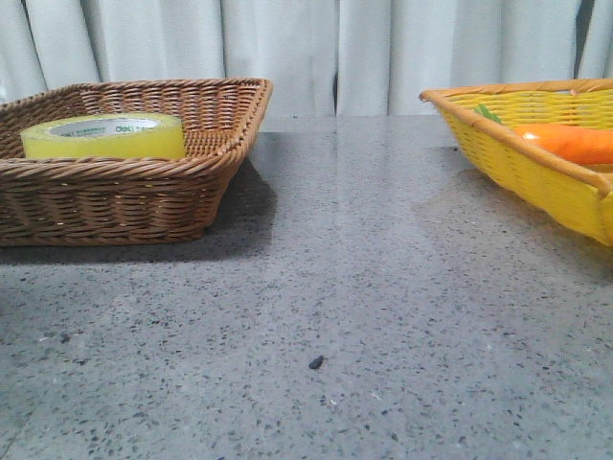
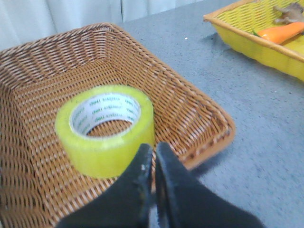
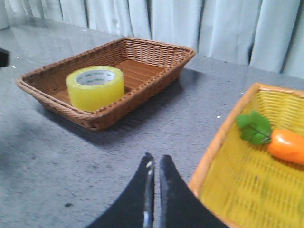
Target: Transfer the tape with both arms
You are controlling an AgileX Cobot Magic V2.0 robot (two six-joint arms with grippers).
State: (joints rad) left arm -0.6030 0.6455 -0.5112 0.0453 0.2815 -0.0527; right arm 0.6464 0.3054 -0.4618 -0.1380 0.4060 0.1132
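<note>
The tape (image 1: 103, 136), a wide yellow-green roll with a white printed core, lies flat in the brown wicker basket (image 1: 215, 158) at the left. It also shows in the left wrist view (image 2: 105, 128) and the right wrist view (image 3: 95, 87). My left gripper (image 2: 154, 147) is shut and empty, held in front of the basket, away from the roll. My right gripper (image 3: 155, 158) is shut and empty, above the grey table next to the yellow basket's rim. Neither arm shows in the front view.
A yellow wicker basket (image 1: 517, 158) stands at the right, holding an orange carrot (image 1: 570, 142) with green leaves (image 3: 255, 127). A grey speckled table (image 1: 335, 287) lies between the two baskets. White curtains hang behind. A small dark speck (image 1: 315, 362) lies on the table.
</note>
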